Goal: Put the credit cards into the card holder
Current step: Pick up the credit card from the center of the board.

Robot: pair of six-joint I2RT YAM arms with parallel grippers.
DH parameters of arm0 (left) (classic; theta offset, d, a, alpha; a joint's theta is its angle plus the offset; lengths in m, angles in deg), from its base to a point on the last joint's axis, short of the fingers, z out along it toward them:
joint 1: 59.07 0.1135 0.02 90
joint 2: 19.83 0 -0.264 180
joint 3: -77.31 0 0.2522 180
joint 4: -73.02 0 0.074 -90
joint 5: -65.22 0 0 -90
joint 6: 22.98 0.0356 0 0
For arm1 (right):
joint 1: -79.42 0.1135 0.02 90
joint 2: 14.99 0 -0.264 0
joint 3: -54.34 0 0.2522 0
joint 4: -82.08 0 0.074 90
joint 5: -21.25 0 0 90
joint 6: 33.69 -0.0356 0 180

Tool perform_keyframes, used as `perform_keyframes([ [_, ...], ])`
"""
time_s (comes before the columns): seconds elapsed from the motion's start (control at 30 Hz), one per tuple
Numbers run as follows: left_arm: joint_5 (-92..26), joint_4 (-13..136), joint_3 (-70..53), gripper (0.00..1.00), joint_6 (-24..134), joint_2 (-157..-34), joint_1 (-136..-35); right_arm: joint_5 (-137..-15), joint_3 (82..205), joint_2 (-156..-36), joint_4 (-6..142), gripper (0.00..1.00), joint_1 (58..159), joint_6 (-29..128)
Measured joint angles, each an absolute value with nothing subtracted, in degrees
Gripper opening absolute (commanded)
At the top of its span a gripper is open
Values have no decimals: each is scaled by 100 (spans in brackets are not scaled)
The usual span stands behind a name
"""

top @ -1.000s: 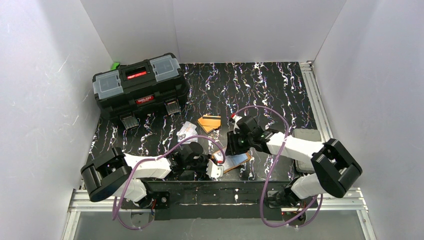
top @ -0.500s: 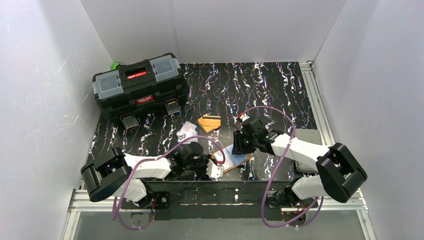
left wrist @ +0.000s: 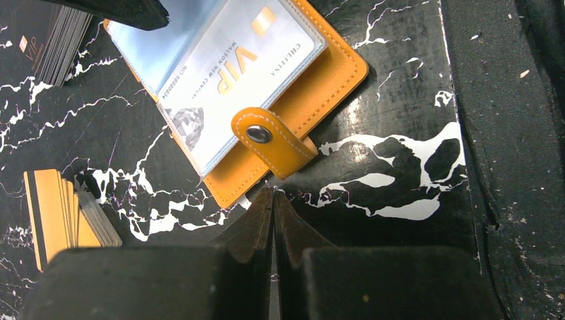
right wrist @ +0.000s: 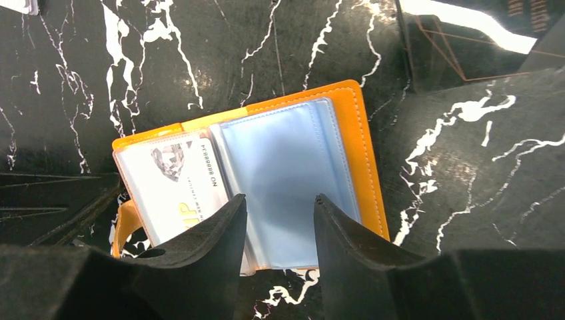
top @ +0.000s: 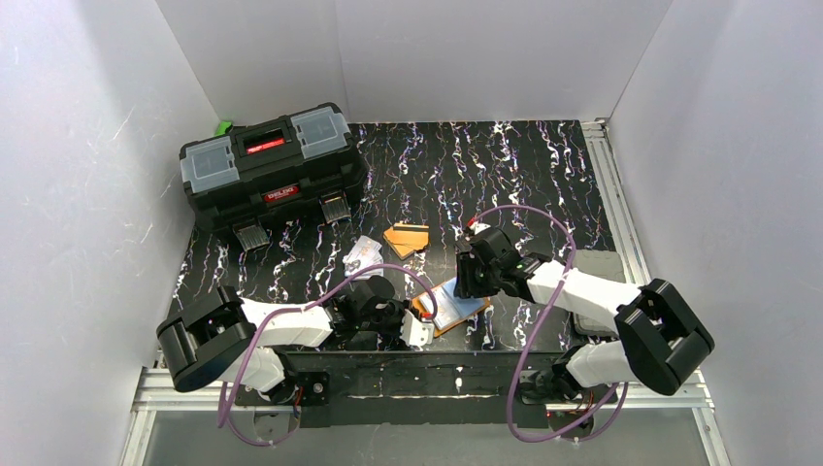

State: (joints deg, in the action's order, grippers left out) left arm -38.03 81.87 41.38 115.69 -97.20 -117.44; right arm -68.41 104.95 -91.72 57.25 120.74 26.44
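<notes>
Card holder [left wrist: 320, 83]: 1, w/ 1 snap tab [left wrist: 270, 140] and 2 sleeve faces [right wrist: 286, 173] showing.

Cards: 1 white VIP card [left wrist: 233, 70] in the holder, plus 3 loose piles:
- 1 orange pile [top: 406, 239], near holder, toward back wall.
- 1 white pile [top: 362, 252], back-left of holder, next to the orange.
- 1 black pile [left wrist: 56, 37], near holder, same side as the orange.

Cards per pile: edges too thin to count; orange looks like approx. half a dozen.

Toolbox [top: 272, 165]: 1, well apart, back-left of holder.

Grey pad [top: 594, 264]: 1, right of holder.

Green bit [top: 225, 126]: 1, far back-left of holder.
</notes>
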Motion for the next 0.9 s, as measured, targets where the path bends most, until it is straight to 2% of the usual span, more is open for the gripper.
perform_keyframes([
  [0.37, -3803, 8187, 4138, 0, 11575, -9720, -11744, -6677, 10466, -8744, 5628, 49, 12074, 2655],
  [0.9, -3806, 8181, 4138, 0, 11593, -9718, -11744, -6793, 10455, -9205, 5845, 48, 12074, 2600],
])
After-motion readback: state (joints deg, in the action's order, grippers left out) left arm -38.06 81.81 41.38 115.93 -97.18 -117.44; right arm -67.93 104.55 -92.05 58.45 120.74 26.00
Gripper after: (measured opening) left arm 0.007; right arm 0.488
